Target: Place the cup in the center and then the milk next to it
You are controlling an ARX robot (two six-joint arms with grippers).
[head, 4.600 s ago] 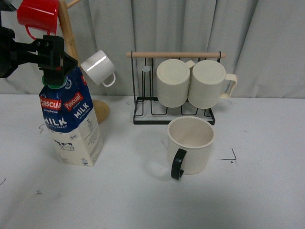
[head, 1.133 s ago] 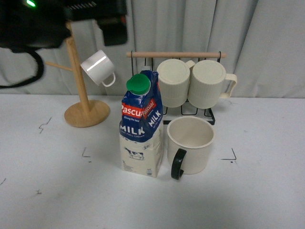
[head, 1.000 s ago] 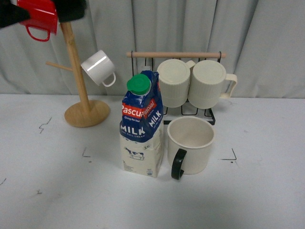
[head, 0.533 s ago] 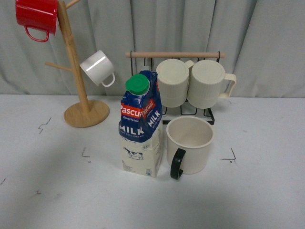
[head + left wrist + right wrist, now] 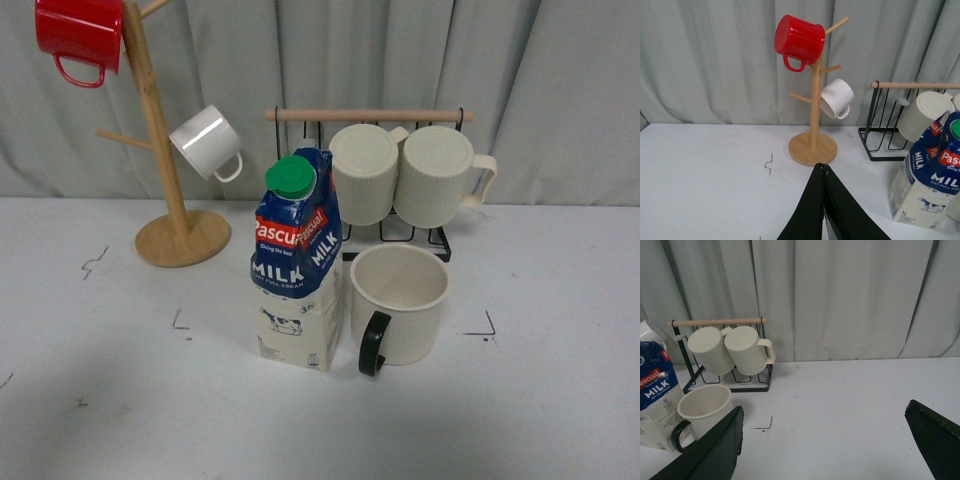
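Note:
The cup point(image 5: 400, 303), a wide cream mug with a black handle turned toward me, stands upright on the white table. The milk point(image 5: 297, 260), a blue and cream carton with a green cap, stands upright right beside it on its left, nearly touching. Neither arm shows in the front view. My left gripper point(image 5: 823, 167) is shut and empty, held back from the milk point(image 5: 927, 172). My right gripper point(image 5: 824, 416) is wide open and empty, with the cup point(image 5: 704, 411) and the milk point(image 5: 658, 390) beyond one of its fingers.
A wooden mug tree point(image 5: 172, 205) at the back left holds a red mug point(image 5: 80, 32) and a small white mug point(image 5: 207, 141). A black wire rack point(image 5: 368, 185) behind the cup holds two ribbed cream mugs point(image 5: 400, 175). Small black marks dot the table.
The left arm carried the milk from the left to beside the cup, let go and pulled up and out of the front view. The milk and cup have stayed still for the last second.

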